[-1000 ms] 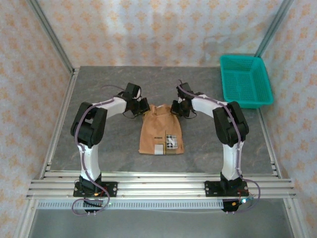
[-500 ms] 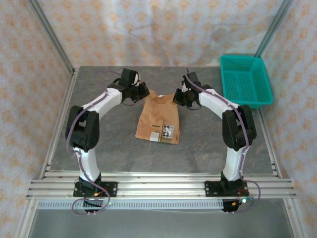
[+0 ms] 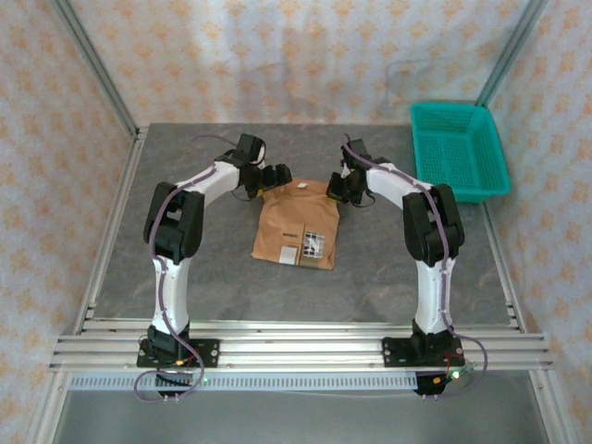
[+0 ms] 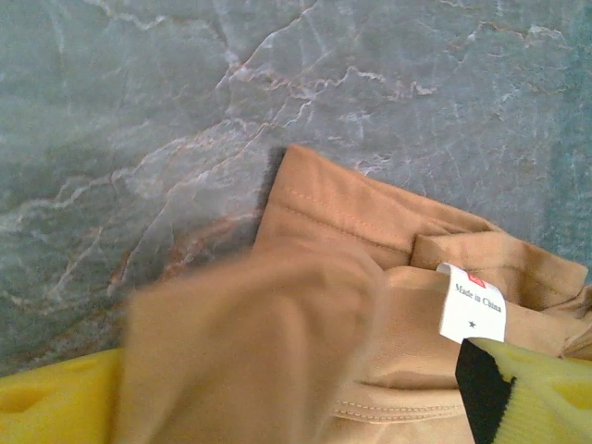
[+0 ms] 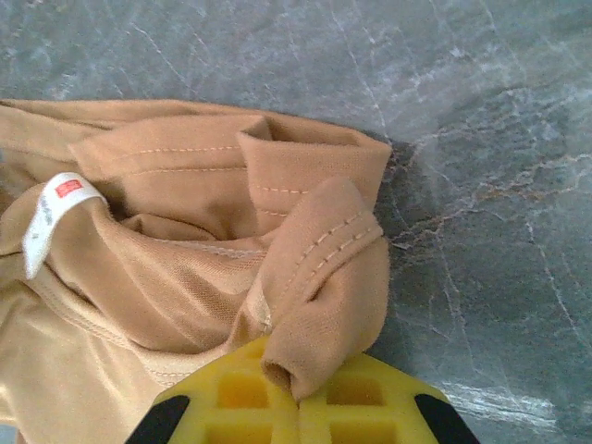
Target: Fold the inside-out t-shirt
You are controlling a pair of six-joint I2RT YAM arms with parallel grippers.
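Finishing far-edge fold of shirt (image 3: 298, 227) — left gripper (image 3: 276, 176) wide, right gripper (image 5: 298, 393) clamped on hem fold. Next: open right, lift clear — no dragging cloth.

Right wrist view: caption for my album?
Yellow-fingered right gripper pinching a fold of tan cloth t-shirt on grey marbled table.

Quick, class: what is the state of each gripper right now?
Left gripper: open, not gripping the t-shirt.
Right gripper: closed on a fold of the t-shirt.
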